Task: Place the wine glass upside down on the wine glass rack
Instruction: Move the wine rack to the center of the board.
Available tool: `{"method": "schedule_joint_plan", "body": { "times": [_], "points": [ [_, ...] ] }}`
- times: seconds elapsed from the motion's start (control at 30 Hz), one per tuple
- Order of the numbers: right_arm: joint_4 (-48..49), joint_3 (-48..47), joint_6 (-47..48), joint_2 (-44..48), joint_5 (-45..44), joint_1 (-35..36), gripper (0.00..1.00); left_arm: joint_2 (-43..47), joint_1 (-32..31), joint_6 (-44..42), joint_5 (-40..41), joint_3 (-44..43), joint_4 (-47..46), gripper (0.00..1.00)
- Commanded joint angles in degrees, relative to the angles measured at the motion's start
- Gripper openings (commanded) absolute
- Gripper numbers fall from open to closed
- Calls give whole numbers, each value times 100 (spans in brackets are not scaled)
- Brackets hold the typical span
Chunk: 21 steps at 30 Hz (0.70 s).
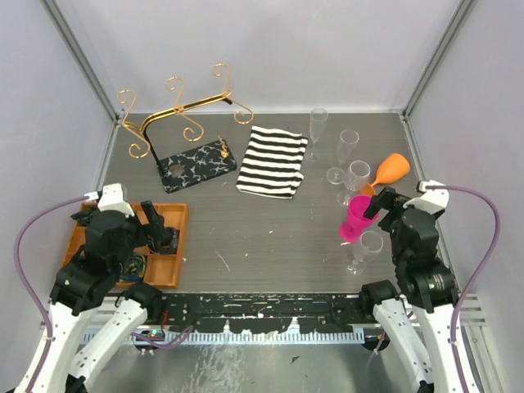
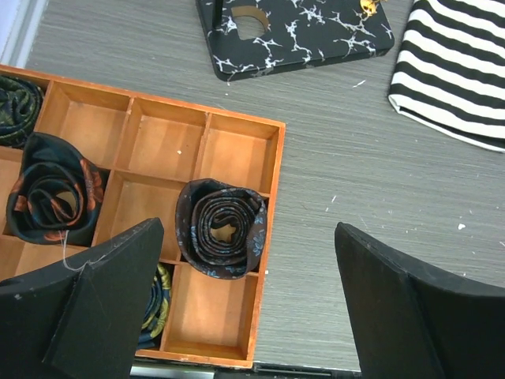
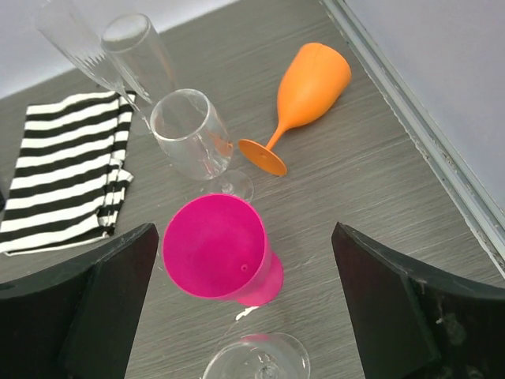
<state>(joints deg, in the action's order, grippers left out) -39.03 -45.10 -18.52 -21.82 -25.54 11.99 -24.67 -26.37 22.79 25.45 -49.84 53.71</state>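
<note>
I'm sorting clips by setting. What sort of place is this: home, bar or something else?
Probably a lab robot test cell: plain white panels in an aluminium frame wall in the table, and unrelated props sit on it, a gold wine glass rack and a tray of rolled ties.

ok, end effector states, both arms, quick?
Left end effector: open, holding nothing.
Right end effector: open, holding nothing.

Bright, even overhead light, soft shadows; all views sharp, though the clear glasses (image 1: 348, 160) perhaps blur slightly.
</note>
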Motion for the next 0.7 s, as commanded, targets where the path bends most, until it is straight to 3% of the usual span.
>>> {"method": "schedule_joint_plan", "body": {
  "times": [0.0, 0.33, 0.53, 0.67],
  "points": [
    [312, -279, 94, -387, 386, -261, 98, -241, 402, -251, -774, -282, -203, 97],
    [132, -514, -131, -1362, 702, -547, 100, -698, 830, -376, -1462, -485, -318, 98],
    [-386, -984, -830, -2182, 644, -583, 100, -807, 894, -414, -1482, -541, -319, 98],
    [-636, -1305, -805, -2621, 865, -590, 100, -871, 909, -420, -1398, -584, -290, 98]
  ]
}}
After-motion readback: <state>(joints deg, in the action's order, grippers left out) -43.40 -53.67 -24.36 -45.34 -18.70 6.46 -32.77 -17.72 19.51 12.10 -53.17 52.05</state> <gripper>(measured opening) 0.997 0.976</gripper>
